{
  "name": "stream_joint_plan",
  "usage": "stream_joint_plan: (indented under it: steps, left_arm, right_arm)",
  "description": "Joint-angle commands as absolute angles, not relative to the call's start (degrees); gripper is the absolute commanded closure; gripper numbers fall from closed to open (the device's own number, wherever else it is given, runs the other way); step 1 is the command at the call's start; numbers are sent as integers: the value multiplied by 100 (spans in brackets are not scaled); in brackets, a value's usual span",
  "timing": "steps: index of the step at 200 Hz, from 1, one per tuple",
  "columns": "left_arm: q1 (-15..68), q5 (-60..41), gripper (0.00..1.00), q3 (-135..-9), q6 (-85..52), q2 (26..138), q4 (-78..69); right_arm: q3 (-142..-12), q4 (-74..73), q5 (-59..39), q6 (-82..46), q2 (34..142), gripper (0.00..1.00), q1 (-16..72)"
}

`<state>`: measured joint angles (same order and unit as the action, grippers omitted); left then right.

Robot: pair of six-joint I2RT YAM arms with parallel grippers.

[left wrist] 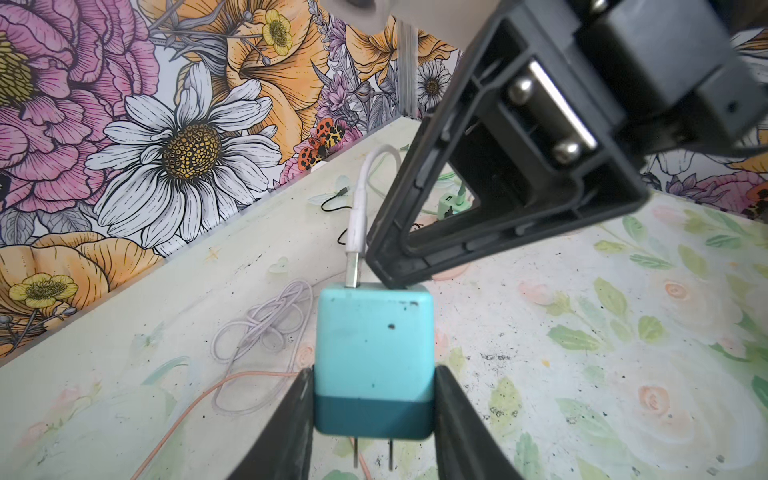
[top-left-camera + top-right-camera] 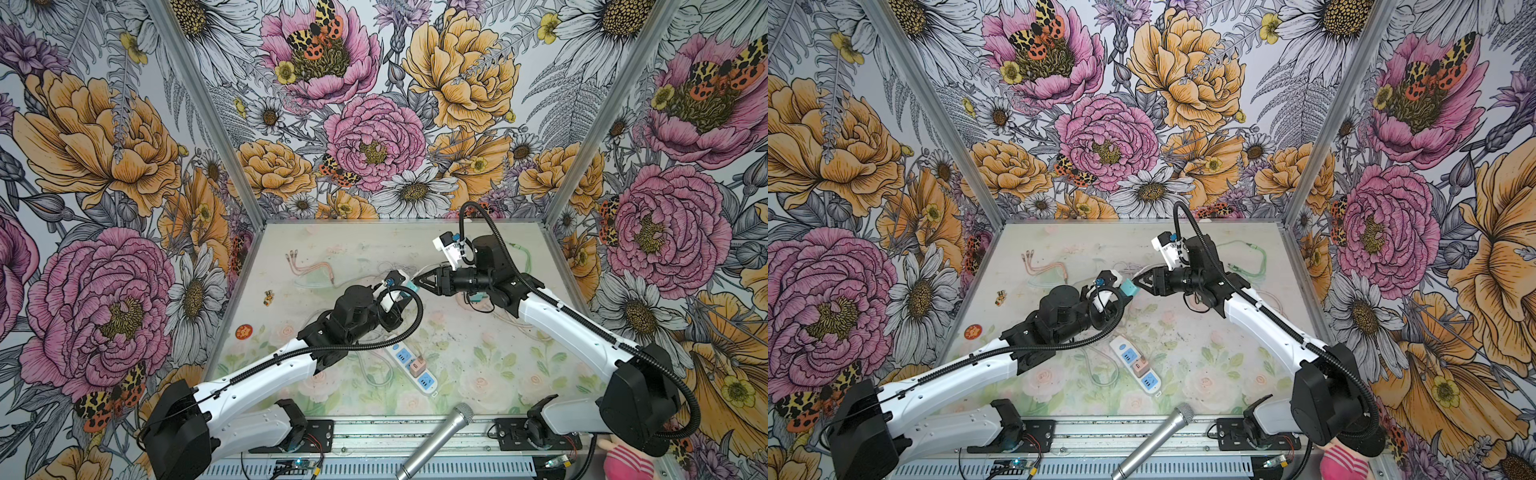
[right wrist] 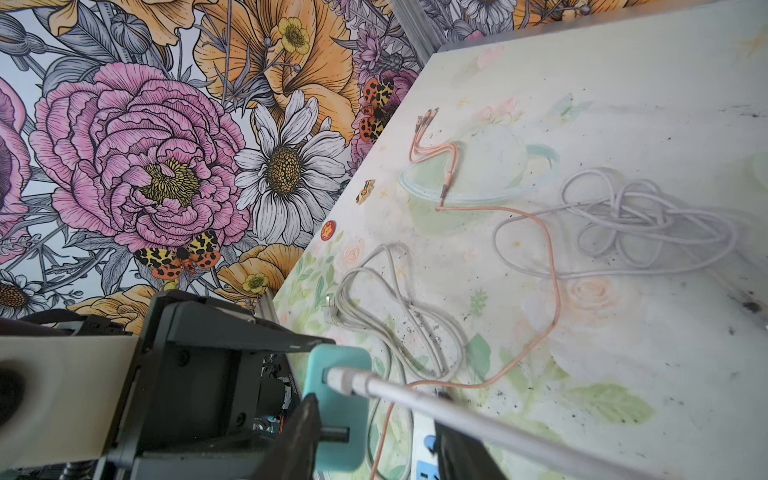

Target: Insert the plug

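Note:
My left gripper [image 1: 374,374] is shut on a teal charger block [image 1: 374,345], its two prongs pointing back toward the wrist, held above the table. A white USB plug [image 1: 353,266] sits partly in one port on the charger's far face, with bare metal still showing. Its white cable [image 3: 457,409] runs out between the jaws of my right gripper [image 3: 374,411], which stand apart on either side of it, not pinching. In both top views the right gripper [image 2: 419,279] meets the charger [image 2: 1128,287] tip to face at mid-table. The second port is empty.
A white power strip [image 2: 409,357] with a pink adapter [image 2: 415,368] lies near the front. A tangled white cable [image 3: 623,224], a grey cord [image 3: 395,307] and an orange multi-head cable [image 3: 432,141] lie on the table. A microphone [image 2: 436,440] leans over the front rail.

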<state>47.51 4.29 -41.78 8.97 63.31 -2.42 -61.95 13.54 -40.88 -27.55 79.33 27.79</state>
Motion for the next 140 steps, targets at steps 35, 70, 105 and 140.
stream_joint_plan:
  steps: [35,70,105,140]
  left_arm:
    - [4682,474,76,-4337,871,6442,-611]
    - [4684,435,78,-4358,862,6527,-619]
    - [4685,416,79,-4308,888,6447,-593]
    - [4684,354,80,-4262,928,6400,-527]
  right_arm:
    - [-6243,1485,-4351,-2751,7912,51,2807]
    - [-6244,1477,-4188,-2736,7757,48,2795]
    - [-6249,1476,-3958,-2717,7619,45,2794]
    - [-6241,1463,-3656,-2732,7460,44,2777]
